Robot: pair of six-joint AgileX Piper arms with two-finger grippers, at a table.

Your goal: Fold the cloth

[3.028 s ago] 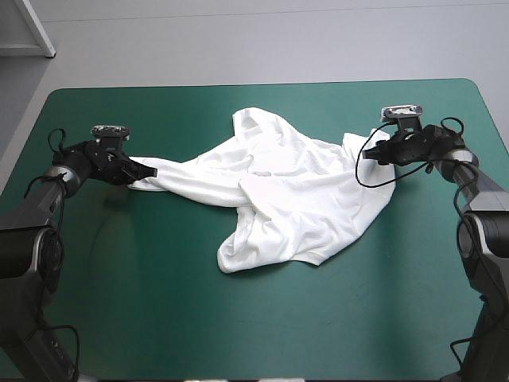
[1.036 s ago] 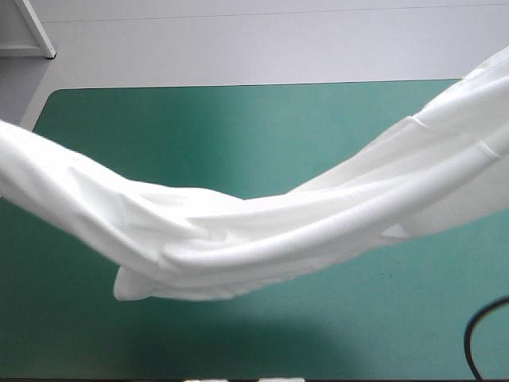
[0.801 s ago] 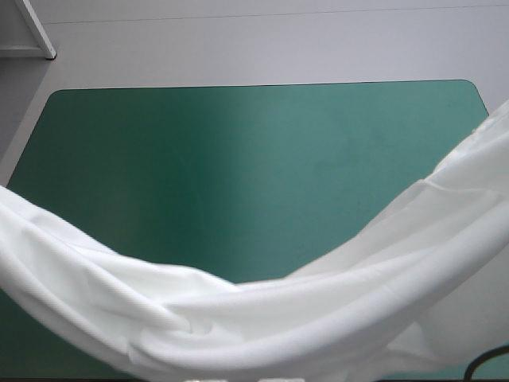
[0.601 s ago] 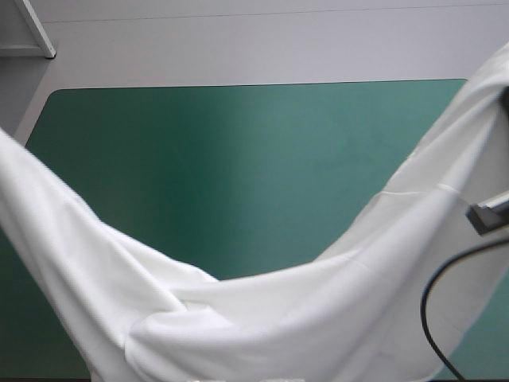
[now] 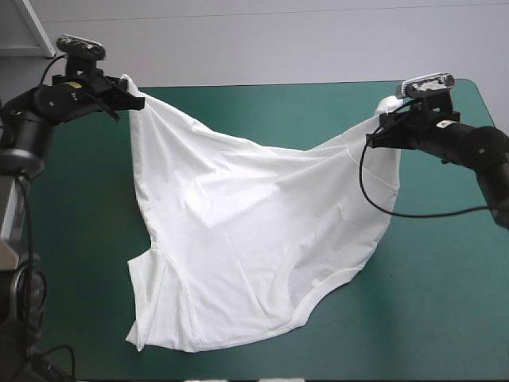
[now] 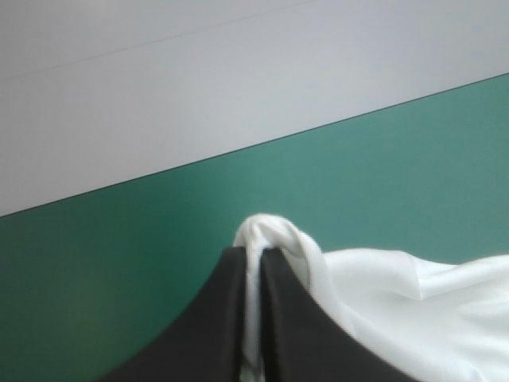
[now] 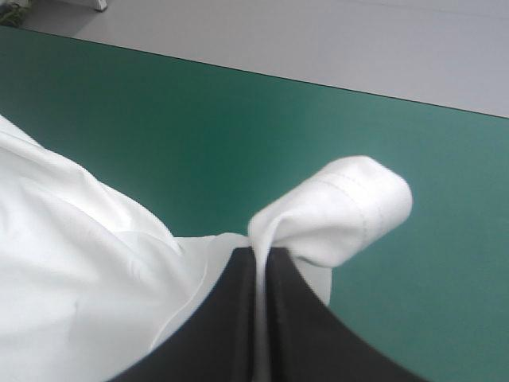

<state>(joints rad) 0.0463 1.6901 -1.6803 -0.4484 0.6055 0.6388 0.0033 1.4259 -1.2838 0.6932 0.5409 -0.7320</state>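
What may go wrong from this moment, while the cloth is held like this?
1. The left fingers and right fingers each pinch only a small bunched corner of the T-shirt; a corner might slip out under a pull.
2. The T-shirt sags between them and its lower part looks wrinkled on the table, so it may settle with creases.

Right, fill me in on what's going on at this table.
Two robot arms are holding a white T-shirt stretched between them over the teal-green table. The left gripper is near the far left corner with its fingers shut on one corner of the fabric. The right gripper pinches another corner on the right side. The held edge sags between them, and the rest spreads down toward the near edge. No fold has been made yet.
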